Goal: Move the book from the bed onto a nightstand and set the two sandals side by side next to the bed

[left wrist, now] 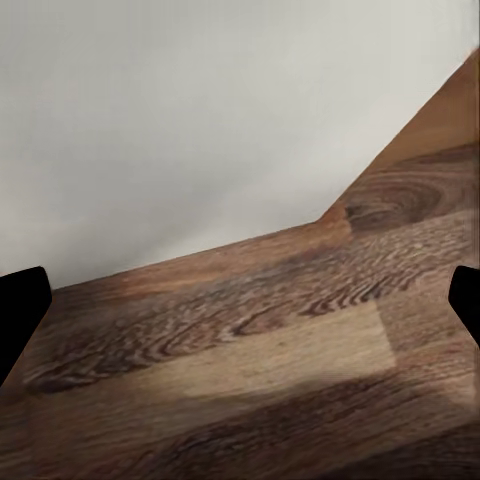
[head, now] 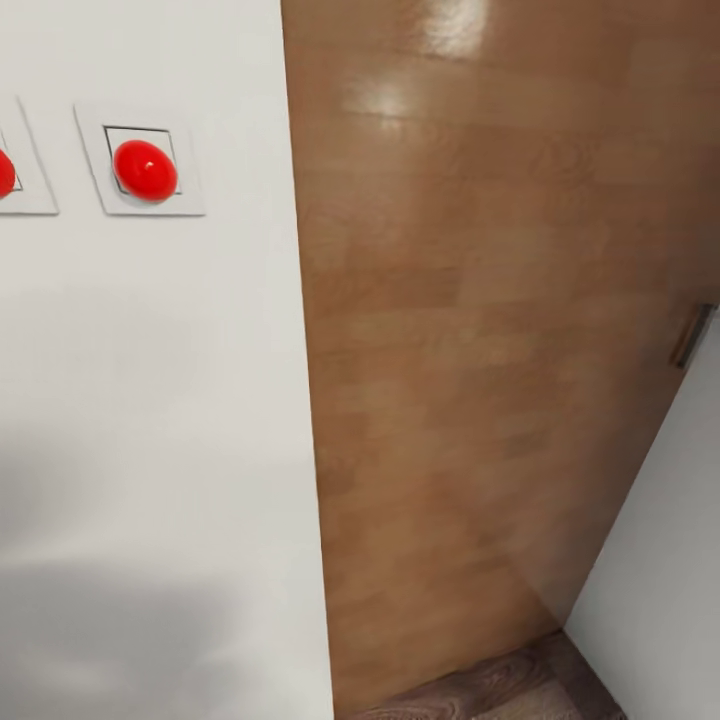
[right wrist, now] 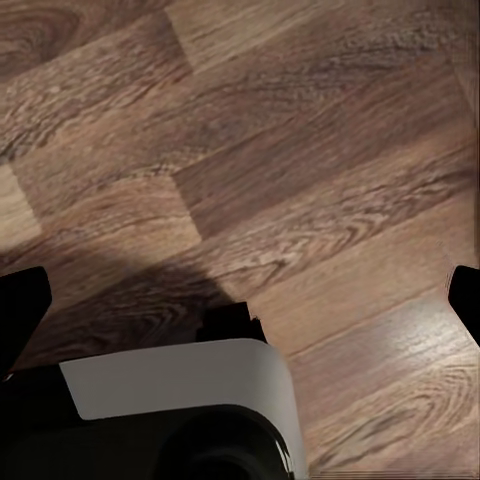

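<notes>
1. A smooth white wall (head: 150, 420) takes up the left of the head view, flat and matte, with grey shadow low down.
2. Right of it stands a glossy light-brown wooden door (head: 470, 330) with a metal handle (head: 692, 336) at its right edge.
3. Dark wood-plank floor (right wrist: 300, 170) with strong grain shows below.
4. Two glossy red round buttons (head: 146, 169) sit in square white plates on the wall.
5. Left fingers (left wrist: 22, 310) and right fingers (right wrist: 22, 310) stand apart, holding nothing.
6. A white-and-black rounded robot part (right wrist: 180, 410) lies near.
</notes>
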`<state>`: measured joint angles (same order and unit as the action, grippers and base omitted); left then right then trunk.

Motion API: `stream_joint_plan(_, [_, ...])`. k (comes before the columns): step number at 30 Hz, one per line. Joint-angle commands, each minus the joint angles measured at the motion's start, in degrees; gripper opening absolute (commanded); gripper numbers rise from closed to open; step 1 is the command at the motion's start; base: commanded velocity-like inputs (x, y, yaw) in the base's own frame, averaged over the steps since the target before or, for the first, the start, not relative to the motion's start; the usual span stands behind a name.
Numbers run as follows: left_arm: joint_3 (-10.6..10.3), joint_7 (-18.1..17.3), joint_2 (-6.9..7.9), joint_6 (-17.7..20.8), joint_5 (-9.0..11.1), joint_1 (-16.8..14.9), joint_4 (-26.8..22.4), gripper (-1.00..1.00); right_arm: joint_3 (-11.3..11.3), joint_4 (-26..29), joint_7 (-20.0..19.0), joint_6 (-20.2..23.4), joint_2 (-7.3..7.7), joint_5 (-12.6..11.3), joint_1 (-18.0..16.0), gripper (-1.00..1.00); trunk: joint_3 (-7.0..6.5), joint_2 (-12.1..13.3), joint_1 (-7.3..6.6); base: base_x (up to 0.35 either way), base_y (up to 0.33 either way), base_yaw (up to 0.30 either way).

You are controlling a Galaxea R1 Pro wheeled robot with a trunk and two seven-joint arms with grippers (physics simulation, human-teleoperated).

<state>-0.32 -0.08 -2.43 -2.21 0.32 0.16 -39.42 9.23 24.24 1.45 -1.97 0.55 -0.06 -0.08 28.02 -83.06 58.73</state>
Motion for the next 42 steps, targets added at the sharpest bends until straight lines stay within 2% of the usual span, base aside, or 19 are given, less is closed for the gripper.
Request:
stream_joint_plan(1, [0.0, 0.0, 0.03, -0.1, 0.0, 0.0, 0.0, 1.00, 0.1, 0.0, 0.0, -0.1, -0.02, 0.0, 0.0, 1.00, 0.07, 0.0, 0.00, 0.000, 0.000, -0.281])
stream_joint_plan(25, [0.0, -0.1, 0.02, -0.1, 0.0, 0.0, 0.0, 1.00, 0.1, 0.0, 0.0, -0.1, -0.02, 0.0, 0.0, 1.00, 0.77, 0.0, 0.00, 0.001, 0.000, -0.281])
stream_joint_plan(42, [0.0, -0.1, -0.01, -0.1, 0.0, 0.0, 0.0, 1.00, 0.1, 0.0, 0.0, -0.1, -0.02, 0.0, 0.0, 1.00, 1.26, 0.0, 0.00, 0.082, 0.000, -0.280])
